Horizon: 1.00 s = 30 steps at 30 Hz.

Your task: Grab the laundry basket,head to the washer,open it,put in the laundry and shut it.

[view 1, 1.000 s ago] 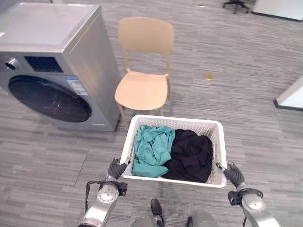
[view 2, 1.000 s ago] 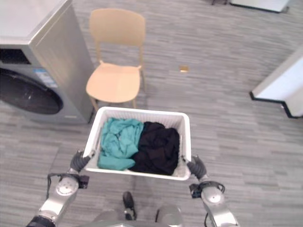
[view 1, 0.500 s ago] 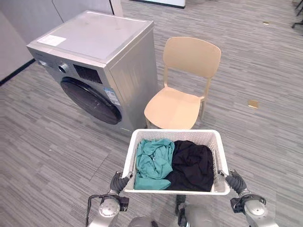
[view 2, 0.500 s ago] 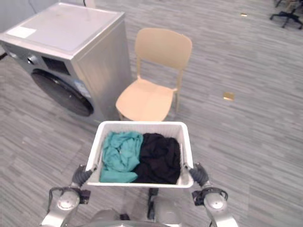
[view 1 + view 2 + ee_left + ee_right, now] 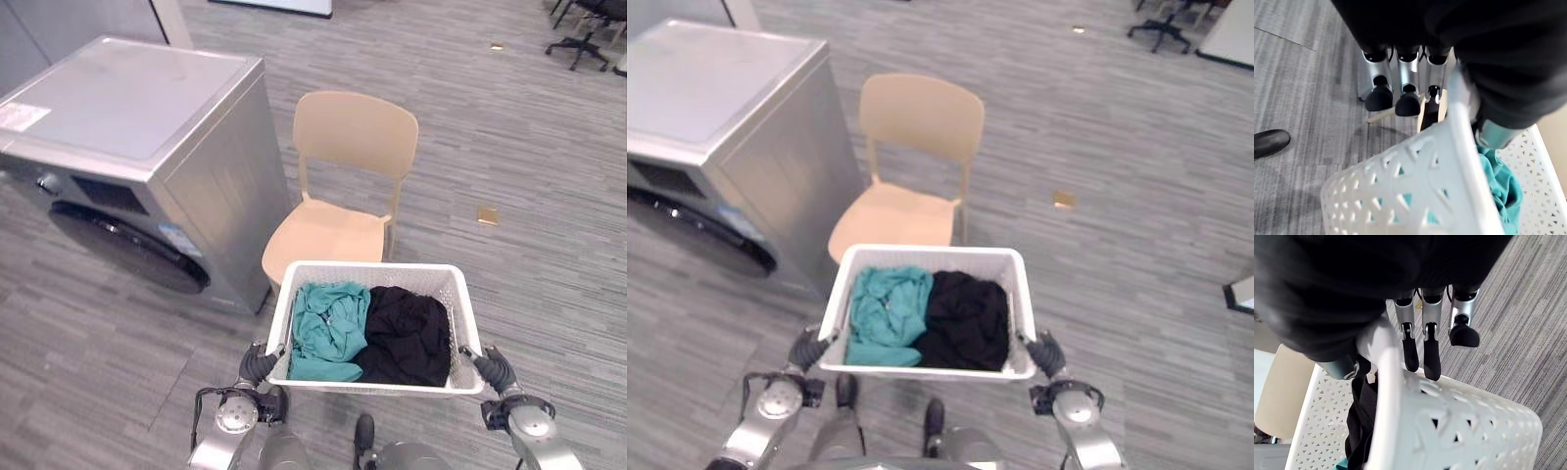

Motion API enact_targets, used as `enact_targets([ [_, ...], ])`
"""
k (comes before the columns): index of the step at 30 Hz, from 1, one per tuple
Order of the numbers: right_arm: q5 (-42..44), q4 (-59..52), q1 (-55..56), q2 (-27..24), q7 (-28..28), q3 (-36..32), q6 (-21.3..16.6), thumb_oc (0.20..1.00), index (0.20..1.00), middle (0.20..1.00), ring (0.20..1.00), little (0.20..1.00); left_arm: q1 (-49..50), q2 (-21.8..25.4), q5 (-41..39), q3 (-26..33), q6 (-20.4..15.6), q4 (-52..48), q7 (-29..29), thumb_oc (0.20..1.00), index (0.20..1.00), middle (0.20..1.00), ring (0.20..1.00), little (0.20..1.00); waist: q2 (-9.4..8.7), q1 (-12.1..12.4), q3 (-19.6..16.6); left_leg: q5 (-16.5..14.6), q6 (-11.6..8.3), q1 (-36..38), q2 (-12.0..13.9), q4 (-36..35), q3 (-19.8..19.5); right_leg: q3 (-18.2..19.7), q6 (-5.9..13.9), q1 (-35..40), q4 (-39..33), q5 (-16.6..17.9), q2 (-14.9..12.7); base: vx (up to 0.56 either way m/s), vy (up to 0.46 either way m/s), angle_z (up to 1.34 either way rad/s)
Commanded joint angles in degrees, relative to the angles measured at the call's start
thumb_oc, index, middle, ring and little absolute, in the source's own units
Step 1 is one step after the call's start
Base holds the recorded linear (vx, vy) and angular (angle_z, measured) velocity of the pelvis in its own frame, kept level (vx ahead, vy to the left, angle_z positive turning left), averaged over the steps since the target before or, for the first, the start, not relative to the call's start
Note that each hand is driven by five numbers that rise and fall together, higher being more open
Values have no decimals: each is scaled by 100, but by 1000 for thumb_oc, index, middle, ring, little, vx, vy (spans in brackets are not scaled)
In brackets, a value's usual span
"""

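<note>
White perforated plastic laundry basket [image 5: 443, 281] is held off the floor in front of the robot, one hand at each short end. Left hand [image 5: 257, 364] grips the left rim; the left wrist view shows its fingers [image 5: 1400, 95] hooked down the outside wall and the thumb inside, so it is closed round the rim. Right hand [image 5: 494, 371] does the same on the right rim, fingers [image 5: 1422, 340] curled over the outer wall. Holding opposite ends keeps the basket level, so the load does not slide.

Contents: teal garment [image 5: 327, 330] in the left half, black garment [image 5: 406, 336] in the right half, both below the rim.

Washer [image 5: 147, 147], silver-grey, front-loading, stands ahead and to the left; its dark round door [image 5: 127, 261] looks shut. Beige chair [image 5: 338, 211] stands just beside the washer's right flank, directly beyond the basket.

Judgement: carry stage, basket secured, washer near but not yet faced squarely. Door opening needs a free hand, so the basket probably has to be set down first; the chair seat or the floor by the door both look usable. Risk: clipping the chair.
</note>
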Motion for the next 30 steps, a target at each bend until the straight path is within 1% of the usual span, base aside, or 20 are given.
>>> enact_targets([
  [1, 340, -860, -305, 41, 132, -191, -558, 200, 200, 200, 200, 200, -203, 156, -196, 214, -656, -801, -232, 200, 200, 200, 200, 200, -83, -63, -415, -267, 167, -134, -295, 412, 430, 315, 1209, 316, 1130, -842, -1334, 453, 489, -33],
  [2, 304, -857, -364, 68, 149, -138, -566, 200, 200, 200, 200, 200, -226, 214, -193, 230, -670, -826, -199, 200, 200, 200, 200, 200, -111, -50, -395, -397, 271, -44, -378, 439, 563, 350, 1254, 134, 1426, -694, -1451, 219, 282, -54],
  [3, 303, -856, -368, 68, 148, -139, -566, 200, 200, 200, 200, 200, -229, 214, -193, 231, -670, -825, -199, 200, 200, 200, 200, 200, -101, -37, -407, -384, 273, -59, -366, 431, 573, 364, 1253, 108, 1420, -677, -1439, 109, 178, -67],
  [4, 274, -867, -408, 90, 164, -102, -568, 200, 200, 200, 200, 200, -243, 245, -207, 242, -681, -856, -191, 200, 200, 200, 200, 200, -85, -46, -391, -457, 341, 1, -402, 436, 658, 325, 1263, -25, 1607, -538, -1490, 136, 251, -75],
  [5, 209, -827, -502, 140, 160, -5, -579, 200, 200, 200, 200, 200, -266, 325, -221, 314, -706, -893, -138, 200, 200, 200, 200, 200, -74, 14, -341, -625, 477, 221, -495, 393, 909, 91, 1290, -297, 2006, -313, -1698, 160, 308, -49],
  [6, 200, -811, -539, 182, 167, 32, -571, 200, 200, 200, 200, 200, -262, 342, -236, 329, -702, -892, -124, 200, 200, 200, 200, 200, -32, 24, -341, -653, 514, 285, -515, 342, 978, -66, 1250, -430, 2069, -248, -1724, 113, 227, -45],
  [7, 200, -810, -540, 184, 166, 35, -571, 200, 200, 200, 200, 200, -260, 344, -236, 331, -703, -892, -124, 200, 200, 200, 200, 200, -53, 19, -327, -665, 517, 307, -538, 341, 980, -62, 1258, -423, 2105, -281, -1750, 61, 115, -54],
  [8, 190, -785, -581, 179, 166, 84, -564, 200, 200, 200, 200, 200, -255, 345, -243, 346, -697, -897, -122, 200, 200, 200, 200, 200, -39, 5, -305, -671, 537, 413, -578, 261, 1033, -103, 1212, -522, 2087, -325, -1658, 71, 105, -62],
  [11, 195, -592, -785, 160, 161, 258, -553, 200, 200, 200, 200, 200, -264, 327, -254, 407, -713, -843, -86, 200, 200, 200, 200, 200, -6, -3, -218, -678, 579, 622, -725, 14, 1086, -284, 1137, -866, 1754, -501, -1192, 60, 87, -20],
  [12, 235, -449, -921, 181, 133, 381, -571, 200, 200, 200, 200, 200, -319, 283, -305, 420, -717, -742, -45, 200, 200, 200, 200, 200, -11, 41, -141, -704, 578, 691, -817, -38, 1082, -560, 1042, -921, 1378, -514, -1039, 24, 19, -13],
  [13, 229, -413, -964, 185, 149, 438, -577, 200, 200, 200, 200, 200, -343, 258, -322, 439, -731, -693, -12, 200, 200, 200, 200, 200, -5, 77, -125, -705, 575, 726, -827, -54, 1105, -756, 1001, -884, 1266, -513, -1063, 0, 0, 0],
  [15, 212, -337, -998, 184, 150, 490, -578, 200, 200, 200, 200, 200, -340, 226, -313, 430, -729, -647, -10, 200, 200, 200, 200, 200, 4, 99, -122, -797, 520, 839, -857, -104, 1060, -815, 1025, -802, 1237, -622, -1092, 54, -41, 8],
  [16, 190, -275, -1021, 180, 114, 516, -592, 200, 200, 200, 200, 200, -364, 195, -277, 401, -734, -568, -3, 200, 200, 200, 200, 200, 4, 94, -124, -664, 541, 742, -858, -110, 1106, -748, 962, -776, 1008, -531, -996, 61, -109, 52],
  [17, 211, -200, -1018, 181, 86, 555, -578, 200, 200, 200, 200, 200, -353, 110, -254, 409, -752, -480, 5, 200, 200, 200, 200, 200, 29, 106, -178, -634, 486, 746, -881, -167, 1127, -634, 931, -576, 540, -487, -856, -27, -86, 45],
  [18, 211, -199, -1019, 180, 86, 556, -579, 200, 200, 200, 200, 200, -353, 109, -254, 409, -752, -480, 5, 200, 200, 200, 200, 200, 32, 103, -173, -633, 485, 752, -879, -169, 1125, -637, 930, -562, 524, -478, -851, 35, -64, 35],
  [20, 284, -118, -1160, 107, -21, 621, -557, 200, 200, 200, 200, 200, -485, 12, -264, 328, -742, -368, 71, 200, 200, 200, 200, 200, 150, 118, -86, -601, 329, 462, -860, 137, 1051, -728, 863, -485, 264, -382, -862, -57, -33, -1],
  [22, 296, -73, -1208, 77, -45, 674, -551, 200, 200, 200, 200, 200, -534, -23, -285, 303, -748, -303, 99, 200, 200, 200, 200, 200, 172, 123, -54, -613, 289, 368, -851, 266, 1006, -757, 833, -484, 243, -368, -882, -62, -3, 35],
  [24, 490, 96, -1416, 126, -118, 805, -555, 200, 200, 200, 200, 200, -745, -120, -333, 227, -767, -100, 261, 200, 200, 200, 200, 200, 204, 133, 59, -666, 213, 137, -828, 511, 732, -781, 798, -572, 291, -357, -933, -74, 68, 27],
  [28, 628, 305, -1609, 212, -218, 961, -556, 200, 200, 200, 200, 200, -1019, -187, -359, 104, -767, 141, 458, 200, 200, 200, 200, 200, 254, 87, 44, -513, 169, 44, -575, 311, 741, -846, 884, -645, 203, -310, -1026, 27, 89, 15],
  [30, 577, 392, -1739, 227, -279, 1024, -532, 200, 200, 200, 200, 200, -1171, -205, -342, 50, -756, 218, 522, 200, 200, 200, 200, 200, 313, 110, 84, -459, 178, -5, -572, 123, 658, -789, 896, -747, 254, -353, -1030, 63, 160, 1],
])
